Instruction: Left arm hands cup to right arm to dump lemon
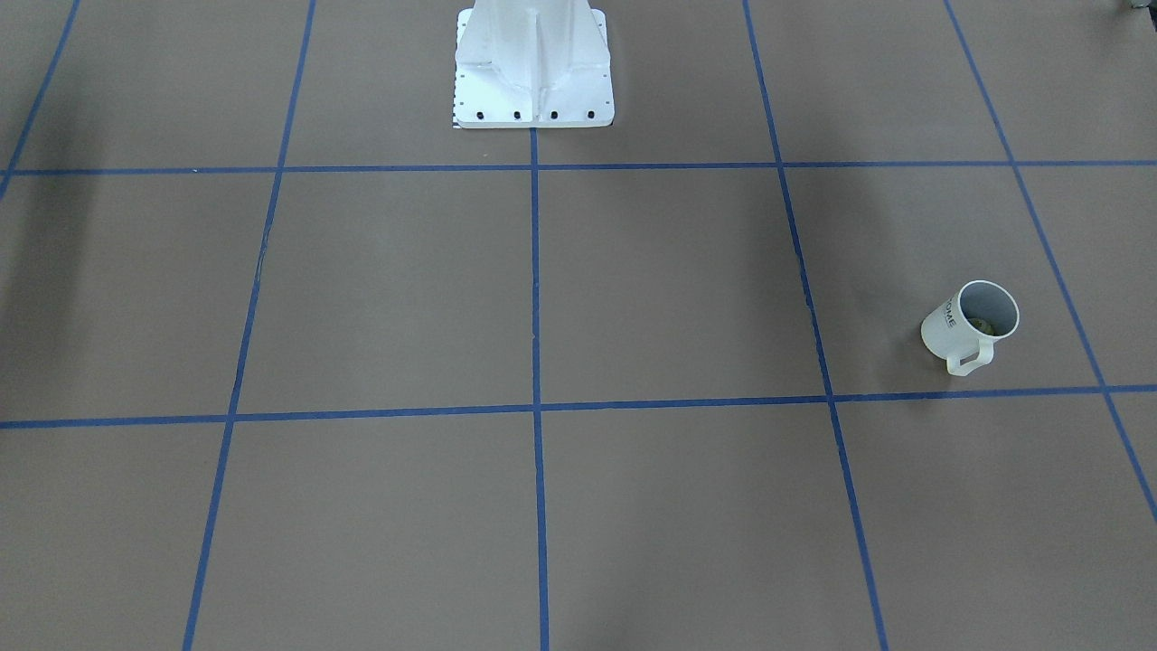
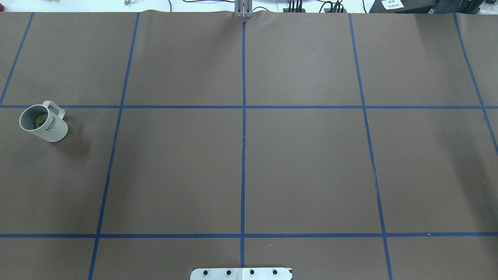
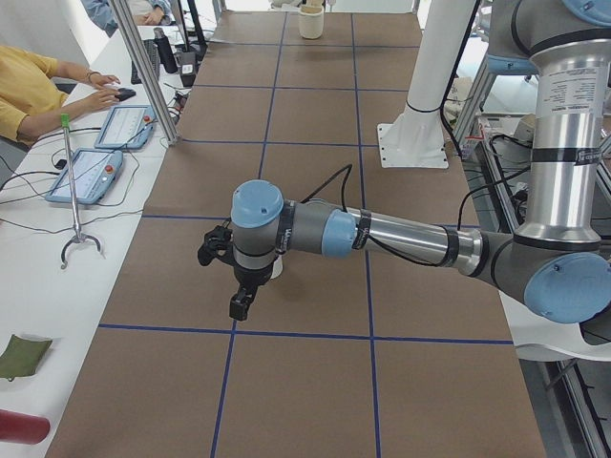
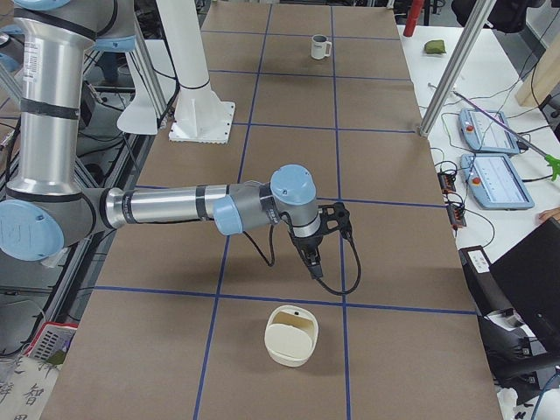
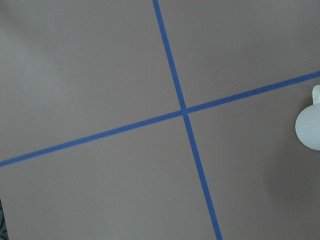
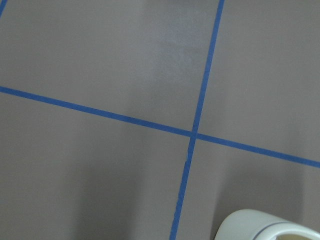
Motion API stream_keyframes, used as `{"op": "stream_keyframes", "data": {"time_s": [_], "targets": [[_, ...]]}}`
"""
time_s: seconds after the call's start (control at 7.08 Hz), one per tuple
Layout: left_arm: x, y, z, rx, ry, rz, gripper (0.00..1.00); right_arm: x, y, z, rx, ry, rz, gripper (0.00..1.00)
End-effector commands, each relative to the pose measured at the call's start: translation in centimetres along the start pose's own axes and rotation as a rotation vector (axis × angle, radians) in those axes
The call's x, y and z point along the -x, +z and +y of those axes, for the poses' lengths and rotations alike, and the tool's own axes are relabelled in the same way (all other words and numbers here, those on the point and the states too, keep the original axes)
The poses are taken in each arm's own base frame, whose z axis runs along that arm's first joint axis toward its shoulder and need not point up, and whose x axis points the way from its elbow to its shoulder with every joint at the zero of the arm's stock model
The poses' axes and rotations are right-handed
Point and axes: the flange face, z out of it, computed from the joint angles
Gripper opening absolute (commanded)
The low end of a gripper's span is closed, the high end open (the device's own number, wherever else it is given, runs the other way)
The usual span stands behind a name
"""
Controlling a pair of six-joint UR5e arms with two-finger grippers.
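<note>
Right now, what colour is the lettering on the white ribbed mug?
Black, reading HOME, on the white ribbed mug; clearest in the overhead exterior view.

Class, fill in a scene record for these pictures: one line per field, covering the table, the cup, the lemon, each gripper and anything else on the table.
table: brown, with a blue tape grid.
cup: white mug marked HOME, upright on the table's left side, nothing touching it.
lemon: inside the cup.
left gripper: above the table, seen in a side view only; open.
right gripper: above the table, near a cream container; open.
</note>
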Motion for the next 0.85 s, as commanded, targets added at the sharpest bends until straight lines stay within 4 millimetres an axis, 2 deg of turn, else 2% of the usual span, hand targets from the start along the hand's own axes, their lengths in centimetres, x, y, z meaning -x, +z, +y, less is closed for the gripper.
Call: {"op": "stream_keyframes", "data": {"time_s": [0.0,0.14,0.28,0.42,0.57,0.71], "targets": [[0.2,0.6,-1.1,-0.096,-0.067,0.007,1.00,0.3,-0.2,-0.6,-0.077,-0.030,-0.010,1.00],[-0.3,1.7,-1.1,-0.127,-0.037,0.093,1.00,0.6,-0.5,-0.9,-0.107,-0.059,-0.017,1.00],[-1.2,3.1,-1.1,-0.157,0.005,0.159,1.00,2.1,-0.3,-1.5,-0.154,-0.148,-0.030,1.00],[-5.5,6.3,-2.5,-0.105,0.025,0.219,1.00,5.1,0.8,-3.1,-0.184,-0.219,-0.071,1.00],[-9.3,9.2,-3.2,-0.045,-0.017,0.256,1.00,6.7,1.9,-3.1,-0.159,-0.194,-0.103,1.00],[-11.0,10.4,-2.9,-0.013,-0.119,0.275,1.00,8.7,3.9,-3.1,-0.122,-0.186,-0.108,1.00]]}}
